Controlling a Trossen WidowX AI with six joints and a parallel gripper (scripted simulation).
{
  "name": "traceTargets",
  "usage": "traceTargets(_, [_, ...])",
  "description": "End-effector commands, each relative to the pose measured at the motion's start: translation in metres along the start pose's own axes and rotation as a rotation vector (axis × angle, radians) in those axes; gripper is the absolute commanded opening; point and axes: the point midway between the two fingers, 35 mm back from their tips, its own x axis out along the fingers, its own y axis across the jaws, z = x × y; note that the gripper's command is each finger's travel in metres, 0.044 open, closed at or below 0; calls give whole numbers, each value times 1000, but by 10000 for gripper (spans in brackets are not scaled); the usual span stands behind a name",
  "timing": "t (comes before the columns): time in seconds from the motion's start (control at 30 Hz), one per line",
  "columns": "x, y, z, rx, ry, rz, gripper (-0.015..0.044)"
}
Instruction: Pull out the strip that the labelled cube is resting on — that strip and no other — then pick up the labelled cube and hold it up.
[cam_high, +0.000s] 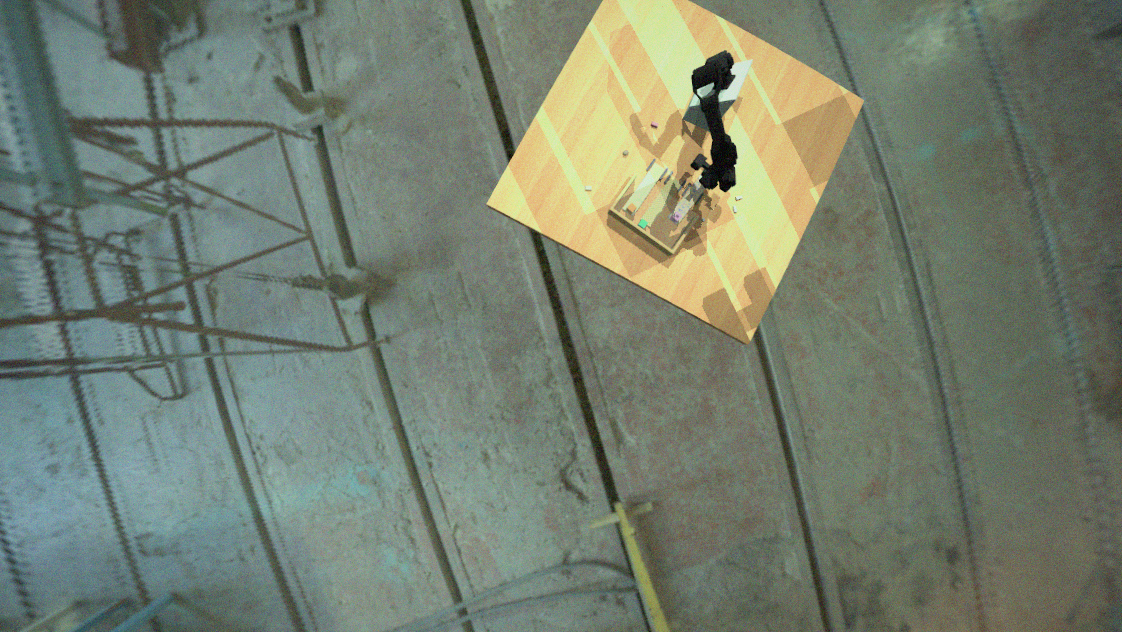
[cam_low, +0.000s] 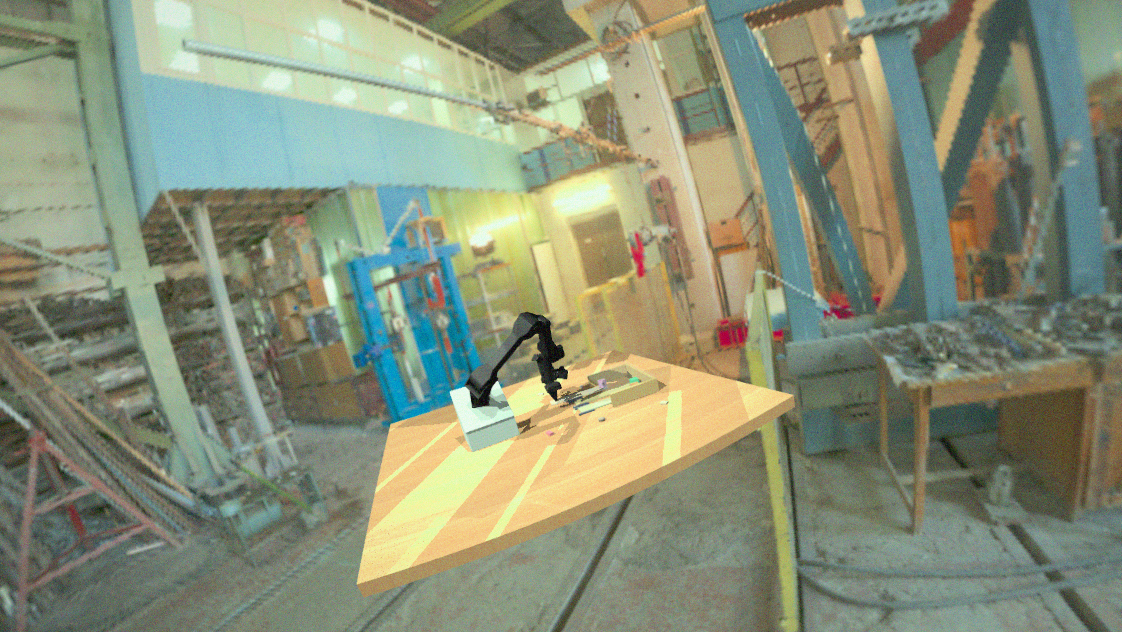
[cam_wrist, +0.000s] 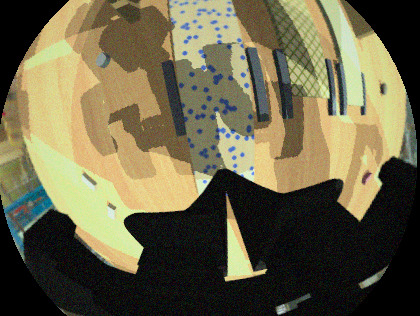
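The blue-dotted strip (cam_wrist: 207, 30) runs out between dark guide rails to my fingertips in the wrist view. My gripper (cam_low: 555, 398) (cam_wrist: 222, 173) is shut, its tips at the strip's near end, with that end held between them. A purple cube (cam_high: 676, 216) (cam_low: 602, 383) stands at the strip's far part in the shallow tray (cam_high: 639, 234) (cam_low: 639, 390). A green cube (cam_high: 643, 224) (cam_low: 634, 380) and an orange cube (cam_high: 631, 208) also stand there. Any label is too small to read. A cross-hatched strip (cam_wrist: 298, 45) and a pale strip (cam_wrist: 350, 55) end between their own rails.
Several small loose bits lie on the table, among them a pink one (cam_high: 654, 124) (cam_low: 550, 433) (cam_wrist: 367, 177), a dark one (cam_high: 625, 153) (cam_low: 602, 419) (cam_wrist: 383, 88) and a grey one (cam_wrist: 103, 60). The arm's pale base block (cam_low: 492, 430) stands behind.
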Motion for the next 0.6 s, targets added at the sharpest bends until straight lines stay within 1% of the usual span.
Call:
traceTargets(0.0, [6,-4,-16,-7,31,-6,0])
traceTargets(0.57, [6,-4,-40,-7,32,-5,0])
